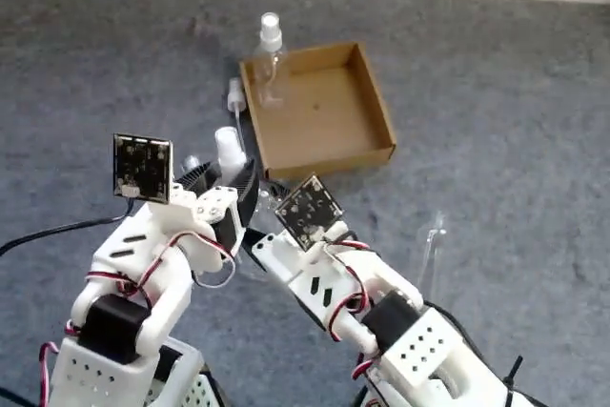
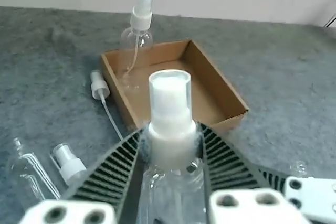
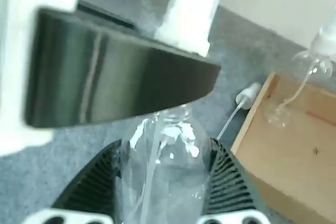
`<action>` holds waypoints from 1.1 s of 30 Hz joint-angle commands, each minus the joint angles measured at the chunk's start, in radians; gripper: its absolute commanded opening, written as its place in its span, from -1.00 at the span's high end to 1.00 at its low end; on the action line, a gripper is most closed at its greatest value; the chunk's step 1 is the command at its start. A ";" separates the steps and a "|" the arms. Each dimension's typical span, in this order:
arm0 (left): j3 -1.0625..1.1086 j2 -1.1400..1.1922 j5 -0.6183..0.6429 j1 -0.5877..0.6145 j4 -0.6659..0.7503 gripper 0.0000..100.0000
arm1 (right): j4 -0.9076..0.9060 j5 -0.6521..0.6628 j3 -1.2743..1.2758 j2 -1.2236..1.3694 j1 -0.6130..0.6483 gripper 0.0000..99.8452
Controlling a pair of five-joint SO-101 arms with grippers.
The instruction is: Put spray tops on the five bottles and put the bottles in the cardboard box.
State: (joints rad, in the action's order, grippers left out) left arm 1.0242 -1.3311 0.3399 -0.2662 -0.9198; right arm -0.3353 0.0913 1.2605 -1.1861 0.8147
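Note:
A clear bottle stands upright between the fingers of my right gripper, which is shut on its body. My left gripper is shut on the white spray top that sits on this bottle's neck. In the high view the two grippers meet in front of the cardboard box, left gripper above right gripper. Another bottle with a spray top stands in the box's far left corner.
A loose spray top with its tube lies just left of the box. An uncapped clear bottle lies on the grey carpet to the right of my right arm. A further bottle and a spray top lie to the left.

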 commanded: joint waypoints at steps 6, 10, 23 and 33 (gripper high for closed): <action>0.038 0.008 -0.072 -0.056 -0.012 0.96 | 0.025 0.000 -0.025 -0.085 -0.039 0.99; 0.039 0.010 -0.115 -0.107 -0.012 0.96 | 0.025 0.000 -0.027 -0.087 -0.044 0.99; -0.142 0.007 -0.209 -0.027 -0.121 0.67 | 0.025 0.005 -0.025 -0.085 -0.045 0.99; -0.437 0.008 -0.253 0.071 -0.235 0.68 | 0.025 0.005 -0.024 -0.085 -0.045 0.99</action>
State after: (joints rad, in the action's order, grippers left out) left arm 0.6974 -1.3295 0.1066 -0.2432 -1.1546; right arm -0.3337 0.0913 1.2574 -1.2490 0.7841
